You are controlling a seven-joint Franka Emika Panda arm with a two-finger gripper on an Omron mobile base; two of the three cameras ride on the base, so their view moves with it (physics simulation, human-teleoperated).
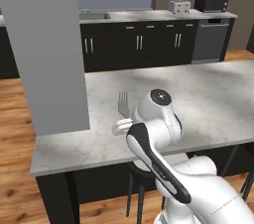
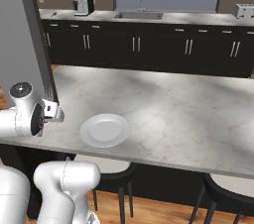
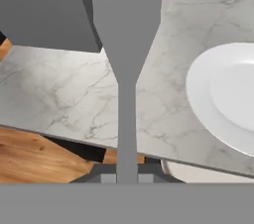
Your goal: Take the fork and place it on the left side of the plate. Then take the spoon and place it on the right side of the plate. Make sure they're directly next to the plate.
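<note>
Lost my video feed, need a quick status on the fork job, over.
Gripper jaws shut on the fork, held above the counter. Plate alongside, bare. Spoon unsighted. Nothing between fork and plate.

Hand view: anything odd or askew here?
Nothing damaged or spilled. The fork is held in the gripper, tines pointing away, above the marble counter, not yet down. The plate lies flat to its right, bare. The fork looks straight in the grip.

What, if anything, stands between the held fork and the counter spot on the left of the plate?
Nothing visible does. The gripper holds the fork above bare marble counter left of the plate; the grey pillar stands behind that spot.
</note>
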